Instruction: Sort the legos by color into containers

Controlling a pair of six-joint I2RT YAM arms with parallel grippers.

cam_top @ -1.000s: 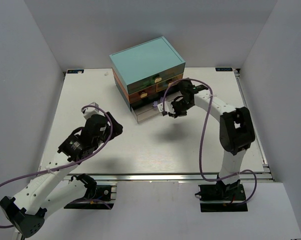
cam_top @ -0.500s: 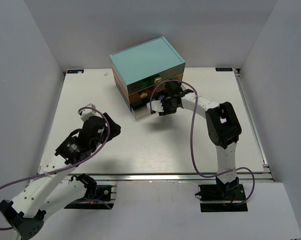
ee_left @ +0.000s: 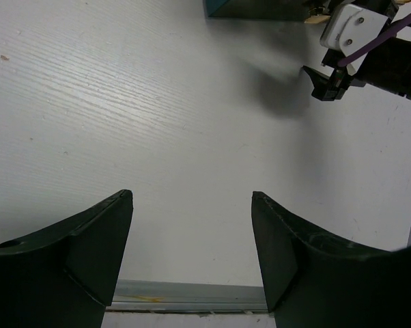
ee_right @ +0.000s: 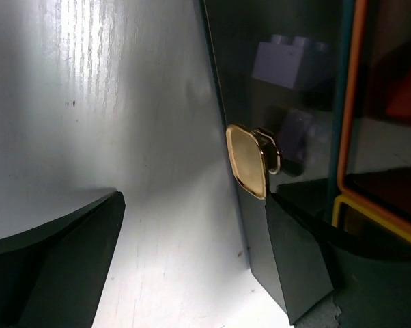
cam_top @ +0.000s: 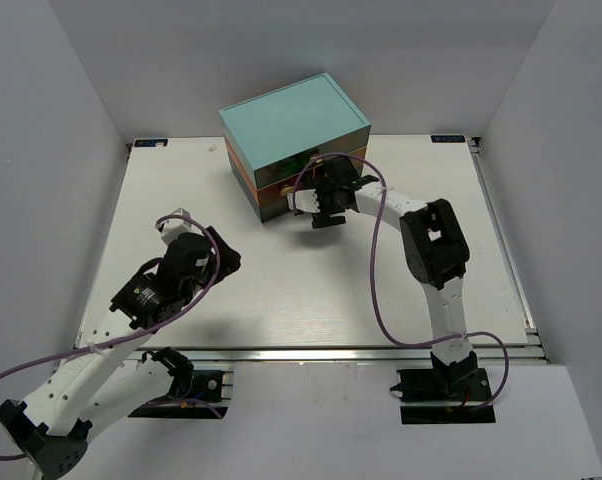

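Observation:
The chest (cam_top: 294, 128) with a light-teal top stands at the back of the table, and all its drawers sit flush in it. My right gripper (cam_top: 321, 210) is open and pressed up to its lower front. In the right wrist view the right gripper (ee_right: 194, 197) straddles bare table beside a dark, see-through drawer front (ee_right: 280, 102) with a gold knob (ee_right: 250, 160). One of its fingers (ee_right: 291, 260) touches that front just under the knob. Two lilac legos (ee_right: 294, 61) show through the front. My left gripper (ee_left: 192, 198) hangs open over bare table with nothing in it.
An orange-framed drawer (ee_right: 347, 109) with a blurred red shape (ee_right: 405, 96) behind it sits next to the dark one. The table's metal front rail (cam_top: 311, 352) runs along the near edge. White walls enclose the table on three sides.
My right gripper moved left to the chest and went from shut to open. The lower drawer that stuck out now sits pushed in. The left arm barely shifted.

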